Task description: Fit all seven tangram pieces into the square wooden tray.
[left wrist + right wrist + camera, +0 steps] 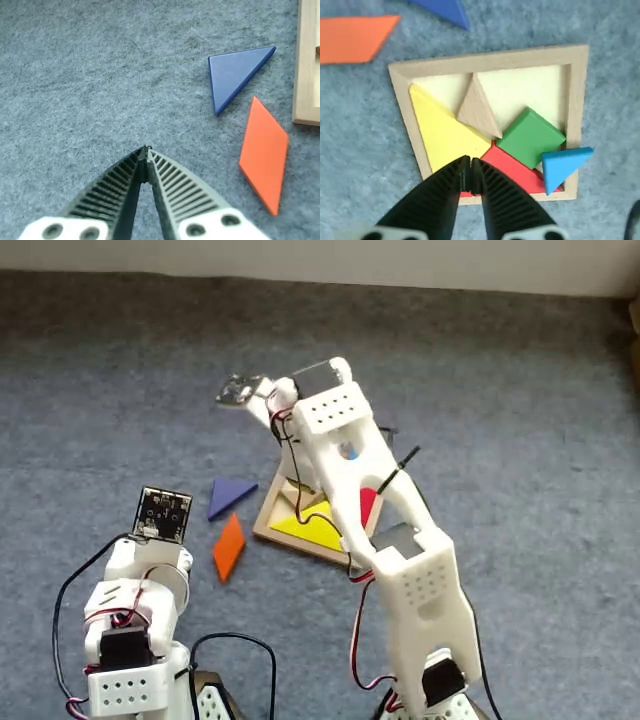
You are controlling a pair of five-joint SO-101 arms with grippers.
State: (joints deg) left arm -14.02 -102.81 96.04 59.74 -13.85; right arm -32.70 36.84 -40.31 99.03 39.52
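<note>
The square wooden tray lies on grey carpet. Inside it sit a yellow triangle, a tan wooden triangle, a green square, a red triangle and a light blue triangle tilted over the tray's rim. Outside the tray lie a dark blue triangle and an orange parallelogram. My right gripper hovers shut and empty over the tray. My left gripper is shut and empty above bare carpet beside the loose pieces.
The right arm stretches over the tray in the high view and hides much of it. The left arm stands at the front left. Open carpet surrounds the tray on all sides.
</note>
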